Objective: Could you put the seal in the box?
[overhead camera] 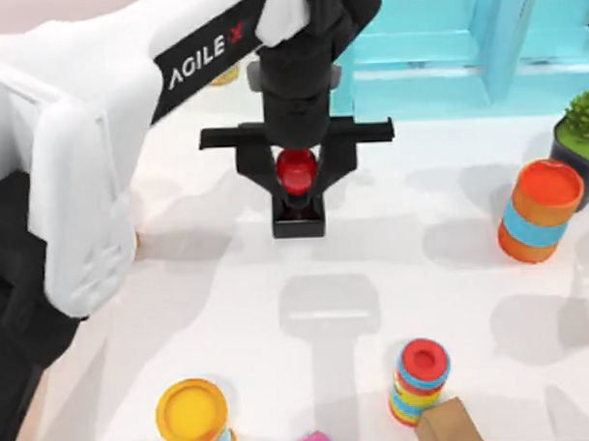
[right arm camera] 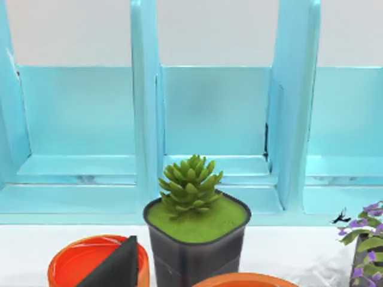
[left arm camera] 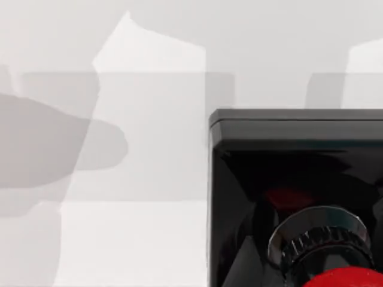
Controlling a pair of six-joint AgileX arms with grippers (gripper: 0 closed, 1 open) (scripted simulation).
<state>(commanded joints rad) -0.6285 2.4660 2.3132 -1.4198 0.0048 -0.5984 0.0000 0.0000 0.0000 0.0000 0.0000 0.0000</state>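
- Top view: the left arm (overhead camera: 126, 101) reaches in from the left side of the table (overhead camera: 374, 276), white with AgileX lettering on a black section, and its black wrist hangs over the upper middle of the table.
- The left gripper (overhead camera: 298, 182) points straight down, with its fingers (overhead camera: 251, 169) narrowed on either side of the seal (overhead camera: 297, 187) and pressed against the glossy red knob; the seal's black square base shows just below the fingers.
- A grey shadow of the gripper and seal lies on the table well below them, so the seal looks lifted off the surface.
- Other things stand well apart from the seal: an orange and blue canister (overhead camera: 539, 210) and a potted succulent (overhead camera: 579, 138) at the right side, a stack of coloured rings (overhead camera: 420, 379) with a red top and a brown block (overhead camera: 453, 426) at the lower right, a yellow-lidded canister (overhead camera: 193, 418) at the lower left, and a turquoise shelf (overhead camera: 443, 41) along the far edge.
- Left wrist view: the seal (left arm camera: 287, 197) is very close, its black base and a ribbed metal collar above a sliver of the red knob, over bare white table with soft shadows.
- Right wrist view: the succulent (right arm camera: 192, 221) in its dark pot stands before the turquoise shelf (right arm camera: 209, 113), with the orange canister lid (right arm camera: 99, 263) beside it.
- A dark fingertip (right arm camera: 116, 266) of the right gripper juts in front of that lid; I cannot tell how wide this gripper stands.
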